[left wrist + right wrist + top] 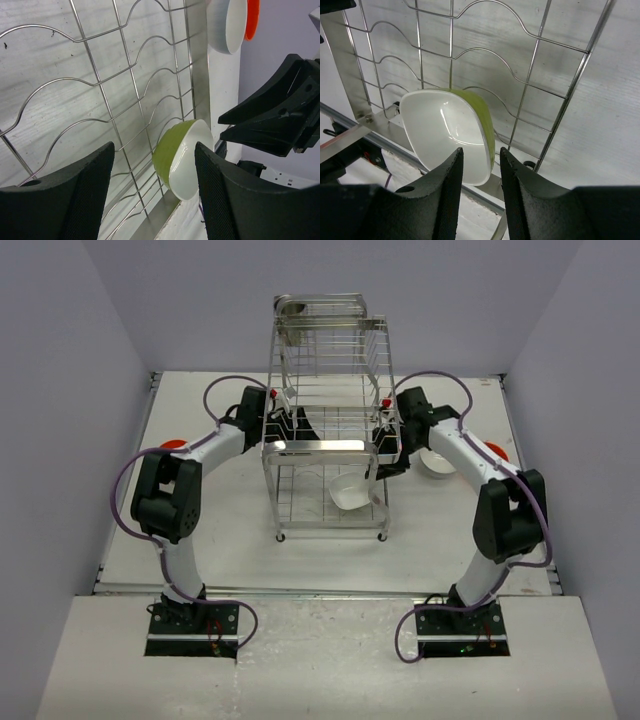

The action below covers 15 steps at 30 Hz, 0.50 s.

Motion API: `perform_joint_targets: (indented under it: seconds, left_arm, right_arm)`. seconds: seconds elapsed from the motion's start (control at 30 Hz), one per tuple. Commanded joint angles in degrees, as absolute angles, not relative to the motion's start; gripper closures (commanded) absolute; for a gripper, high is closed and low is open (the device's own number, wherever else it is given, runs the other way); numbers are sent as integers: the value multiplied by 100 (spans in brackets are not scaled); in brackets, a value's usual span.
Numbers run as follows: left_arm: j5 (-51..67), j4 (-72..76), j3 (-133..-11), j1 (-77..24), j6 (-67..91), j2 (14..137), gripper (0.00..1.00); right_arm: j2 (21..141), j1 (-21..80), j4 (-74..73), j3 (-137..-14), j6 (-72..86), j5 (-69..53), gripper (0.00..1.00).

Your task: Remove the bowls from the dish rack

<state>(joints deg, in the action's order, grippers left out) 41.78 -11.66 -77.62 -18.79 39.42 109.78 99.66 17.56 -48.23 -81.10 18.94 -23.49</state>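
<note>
The chrome wire dish rack (325,447) stands mid-table. One of the bowls, lime-green outside and white inside (445,130), leans tilted on its edge against the wires of the lower tier (347,492). My right gripper (480,154) reaches in from the right, its fingers parted a little, with the bowl's lower rim pinched between its tips. My left gripper (154,150) comes in from the left side and stands partly open. The same green bowl (182,157) lies beyond its tips, untouched by them. The right gripper's black fingers (265,125) show behind the bowl.
On the table right of the rack lie a white bowl (437,462) and an orange bowl (497,452). Another orange bowl (172,444) lies to the left, behind my left arm. A metal cup (292,325) hangs at the rack's top. Walls close in three sides.
</note>
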Motion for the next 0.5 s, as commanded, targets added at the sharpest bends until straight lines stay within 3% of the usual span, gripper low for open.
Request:
perform_joint_targets:
  seconds: [0.0,0.37,0.47]
  left_arm:
    - [4386,-1037,-7761,-1898,3920,10854,34]
    - [4386,-1046,-7708,-1828,3885,10767,34]
    - [4403,-1046,-7682,-1802,3876,10758,34]
  right_arm:
    - [10160,1889,-4632,-8095,1933,-2408,63]
    - [10362,2021,-4263,-7665,2013,-2417,64]
    - [10441,2039,-4228,-7629,2021,-2408,69]
